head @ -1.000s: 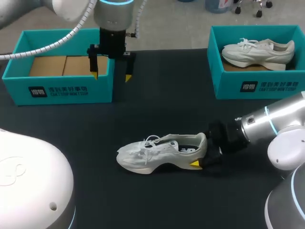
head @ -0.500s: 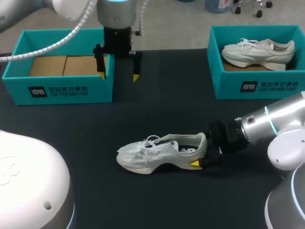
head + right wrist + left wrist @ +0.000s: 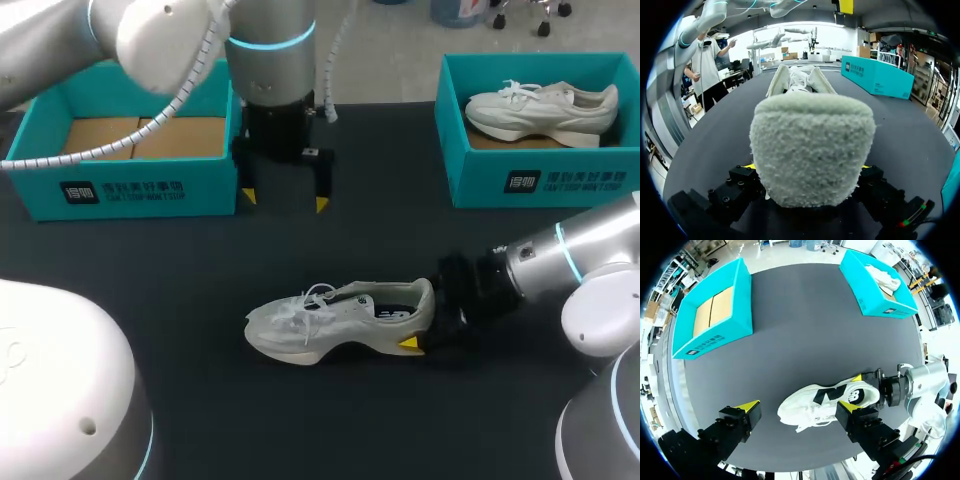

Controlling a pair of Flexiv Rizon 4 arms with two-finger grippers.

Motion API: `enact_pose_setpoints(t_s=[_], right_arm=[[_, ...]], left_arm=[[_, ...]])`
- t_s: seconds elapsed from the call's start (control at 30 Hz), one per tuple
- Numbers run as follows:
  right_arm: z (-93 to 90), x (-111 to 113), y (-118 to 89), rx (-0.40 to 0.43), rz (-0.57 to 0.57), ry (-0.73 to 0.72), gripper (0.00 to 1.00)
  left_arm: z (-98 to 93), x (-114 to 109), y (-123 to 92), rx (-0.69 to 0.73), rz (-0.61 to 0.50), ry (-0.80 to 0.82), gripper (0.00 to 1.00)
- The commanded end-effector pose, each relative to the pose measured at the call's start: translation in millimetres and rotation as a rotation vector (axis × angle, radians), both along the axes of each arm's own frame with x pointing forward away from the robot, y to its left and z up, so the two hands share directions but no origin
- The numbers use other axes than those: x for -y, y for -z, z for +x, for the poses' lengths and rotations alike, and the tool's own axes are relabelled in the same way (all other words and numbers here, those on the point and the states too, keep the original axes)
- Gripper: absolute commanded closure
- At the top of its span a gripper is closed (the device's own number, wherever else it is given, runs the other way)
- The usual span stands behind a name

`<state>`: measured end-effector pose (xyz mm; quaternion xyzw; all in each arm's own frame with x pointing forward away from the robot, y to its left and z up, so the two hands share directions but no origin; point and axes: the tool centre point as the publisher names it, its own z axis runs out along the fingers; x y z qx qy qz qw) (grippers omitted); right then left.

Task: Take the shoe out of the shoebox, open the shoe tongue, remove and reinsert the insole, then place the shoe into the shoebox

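Shoe [image 3: 335,320] sits on its sole mid-bench, out of any box. Long axis runs left-right, toe left, heel right. Right claw [image 3: 424,328] clamps the heel from near and far sides, pinning that end. Left claw [image 3: 284,200] hangs spread wide with nothing in it, on the far side of the shoe, roughly in line with the laces [image 3: 316,296] and just beside the right end of the empty left shoebox [image 3: 120,188]. Only free arm, so probably takes the tongue: needs to come nearer and down. Bare bench [image 3: 400,240] between claw and shoe. Right shoebox [image 3: 540,180], holding a second shoe [image 3: 540,105], lies well apart at far right.
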<state>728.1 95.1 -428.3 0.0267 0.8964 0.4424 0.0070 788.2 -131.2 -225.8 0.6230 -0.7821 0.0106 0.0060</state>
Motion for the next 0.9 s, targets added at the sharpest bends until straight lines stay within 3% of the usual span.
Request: enact_pose_setpoints(t_s=[0.03, 0.57, 0.9], right_arm=[[-1.0, -2.3, 1.6, 0.000, -0.003, 0.002, 1.00], [-1.0, -2.3, 1.6, 0.000, -0.003, 0.002, 1.00], [-1.0, -2.3, 1.6, 0.000, -0.003, 0.002, 1.00]], left_arm=[[-12.8, 22.7, 15.2, -0.002, 0.005, 0.030, 0.00], [-53.2, 91.4, 74.1, -0.046, -0.062, 0.101, 0.00], [-61.5, 101.4, 103.6, -0.059, 0.011, 0.098, 0.00]])
